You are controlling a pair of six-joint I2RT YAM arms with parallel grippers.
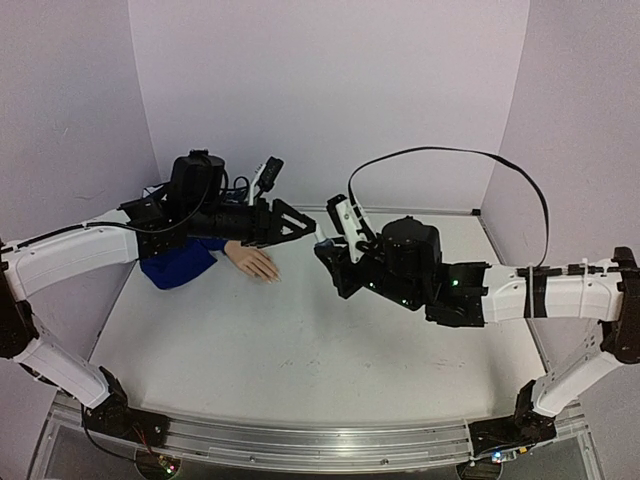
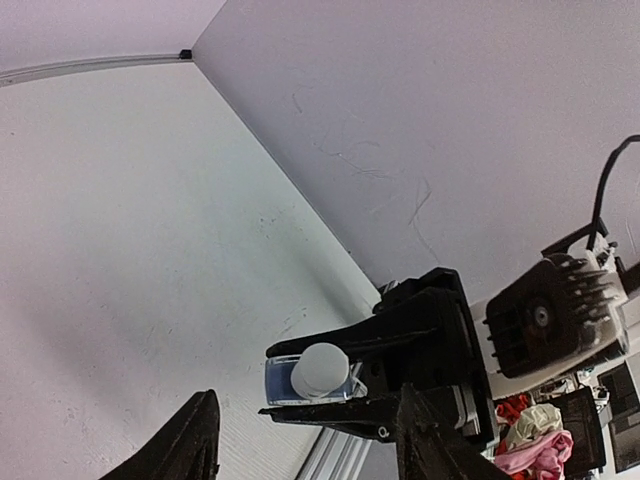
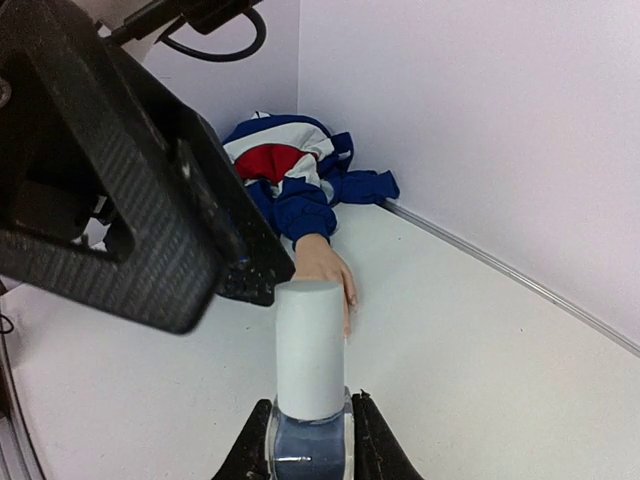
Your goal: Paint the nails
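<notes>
Nothing legible in sight.
The bottle (image 3: 308, 440) has a plain white cap (image 3: 309, 345) with no label showing. The sleeve (image 3: 285, 175) behind the bottle shows only blue, red and white patches. The green lights (image 1: 455, 283) behind the bottle are plain dots.

Two robot arms (image 1: 80, 250) (image 1: 560, 290), one mannequin hand (image 1: 255, 262), one sleeve (image 1: 178, 265), one white-capped bottle (image 3: 308, 380)
</notes>
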